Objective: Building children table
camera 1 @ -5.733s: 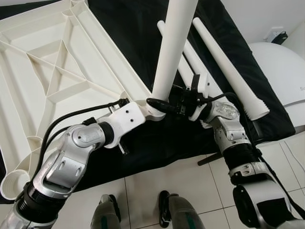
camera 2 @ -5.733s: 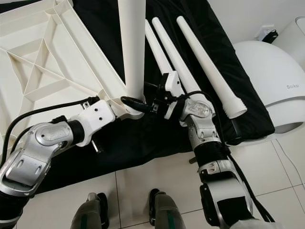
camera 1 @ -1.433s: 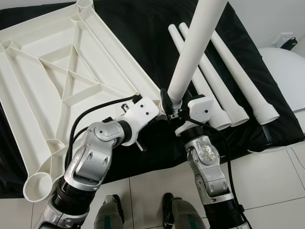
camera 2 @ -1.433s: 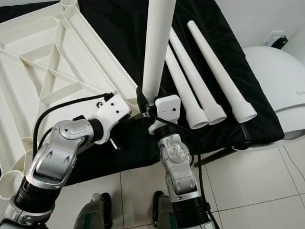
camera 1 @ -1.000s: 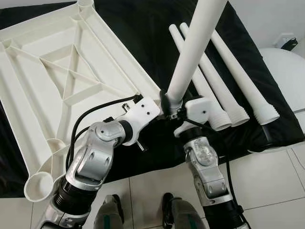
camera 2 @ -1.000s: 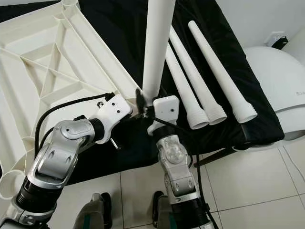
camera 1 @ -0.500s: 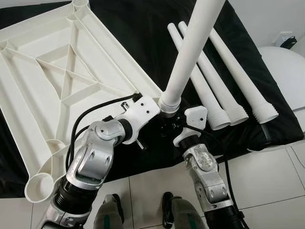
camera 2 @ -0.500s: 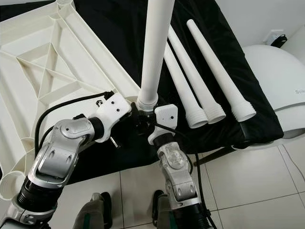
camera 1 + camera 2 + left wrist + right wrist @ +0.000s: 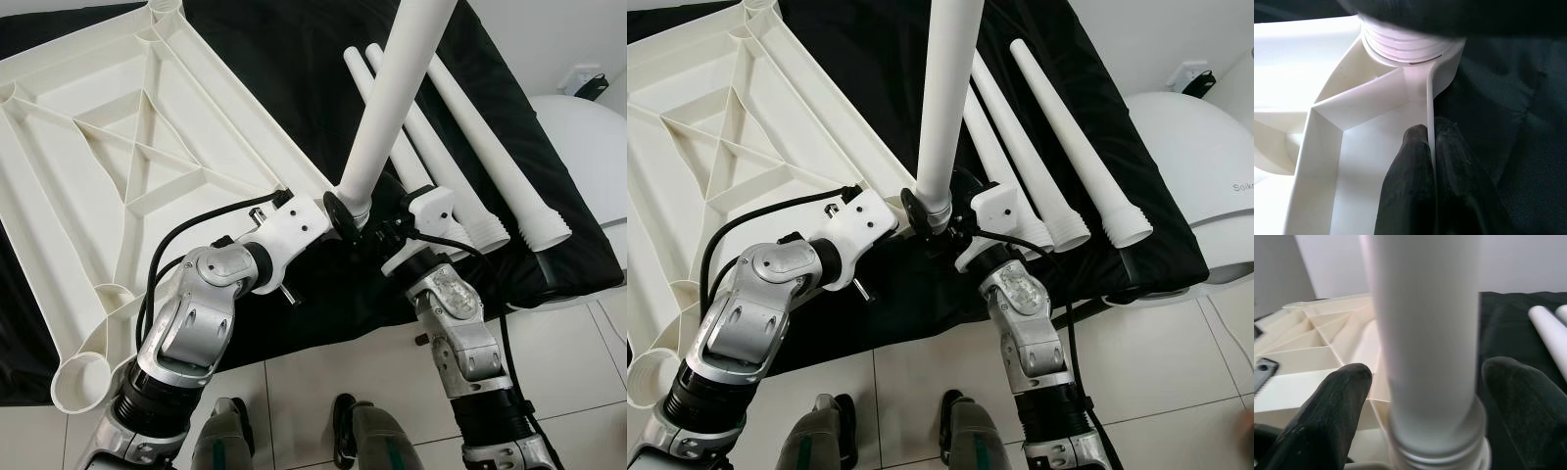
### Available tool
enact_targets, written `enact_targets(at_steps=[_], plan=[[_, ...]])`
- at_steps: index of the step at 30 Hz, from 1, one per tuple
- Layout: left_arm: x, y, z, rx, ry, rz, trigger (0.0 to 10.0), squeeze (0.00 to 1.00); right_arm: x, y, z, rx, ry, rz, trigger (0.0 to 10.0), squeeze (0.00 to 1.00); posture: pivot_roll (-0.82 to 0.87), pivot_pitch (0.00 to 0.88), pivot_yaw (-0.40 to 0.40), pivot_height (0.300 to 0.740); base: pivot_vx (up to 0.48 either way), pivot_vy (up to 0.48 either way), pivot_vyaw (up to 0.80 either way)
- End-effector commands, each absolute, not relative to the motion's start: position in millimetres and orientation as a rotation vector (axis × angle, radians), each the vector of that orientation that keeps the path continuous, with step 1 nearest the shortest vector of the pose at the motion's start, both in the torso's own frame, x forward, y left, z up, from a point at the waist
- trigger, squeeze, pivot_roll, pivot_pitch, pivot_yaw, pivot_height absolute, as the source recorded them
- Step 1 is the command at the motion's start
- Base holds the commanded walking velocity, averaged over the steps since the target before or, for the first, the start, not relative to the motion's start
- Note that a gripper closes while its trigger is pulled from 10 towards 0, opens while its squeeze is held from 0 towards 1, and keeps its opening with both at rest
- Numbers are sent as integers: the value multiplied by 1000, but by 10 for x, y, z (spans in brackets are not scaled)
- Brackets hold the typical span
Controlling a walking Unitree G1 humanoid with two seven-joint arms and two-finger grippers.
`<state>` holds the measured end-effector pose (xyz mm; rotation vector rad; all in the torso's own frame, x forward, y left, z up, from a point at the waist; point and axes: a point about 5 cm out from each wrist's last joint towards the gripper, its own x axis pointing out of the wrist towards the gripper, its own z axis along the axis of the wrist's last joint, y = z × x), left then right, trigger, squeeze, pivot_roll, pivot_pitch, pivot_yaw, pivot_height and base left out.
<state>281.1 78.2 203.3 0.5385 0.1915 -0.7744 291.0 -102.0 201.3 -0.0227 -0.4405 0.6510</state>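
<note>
The white tabletop (image 9: 127, 147) lies upside down on a black cloth, ribs facing up. A white table leg (image 9: 392, 98) stands upright in the near corner socket. My left gripper (image 9: 1429, 129) is shut on the tabletop's thin rim wall just beside that socket, one finger on each side. My right gripper (image 9: 1425, 377) reaches in from the right at the foot of the leg (image 9: 1425, 333). Its fingers (image 9: 1327, 416) stand open on either side of the leg, close to it. Three more legs (image 9: 500, 166) lie side by side on the cloth to the right.
The cloth's front edge (image 9: 323, 313) hangs over pale floor tiles (image 9: 323, 372), with my feet just below it. An empty round socket (image 9: 80, 377) sits at the tabletop's near-left corner. A white rounded appliance (image 9: 588, 137) stands at the far right.
My right arm has turned and shifted a little at the leg's foot. The left gripper has kept its hold on the rim. The leg stays upright.
</note>
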Motion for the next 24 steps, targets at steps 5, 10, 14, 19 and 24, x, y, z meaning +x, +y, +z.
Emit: enact_targets(at_steps=[5, 10, 14, 19, 24], plan=[[2886, 879, 1848, 540, 258, -610, 10000, 0, 2970, -1069, 2071, -46, -444, 835, 10000, 0, 58, 239, -37, 740, 0, 0, 0], [2891, 893, 1862, 539, 259, -607, 10000, 0, 3146, -1174, 2136, -79, -419, 927, 10000, 0, 60, 248, -30, 740, 0, 0, 0], [2890, 894, 1863, 539, 259, -608, 10000, 0, 3193, -1198, 2143, -89, -403, 959, 10000, 0, 60, 249, -29, 740, 0, 0, 0], [2880, 897, 1866, 537, 260, -608, 10000, 0, 3337, -1251, 2163, -121, -352, 1044, 10000, 0, 65, 256, -25, 740, 0, 0, 0], [2867, 901, 1861, 538, 263, -612, 10000, 0, 3441, -1279, 2195, -138, -316, 1125, 10000, 0, 71, 263, -25, 740, 0, 0, 0]])
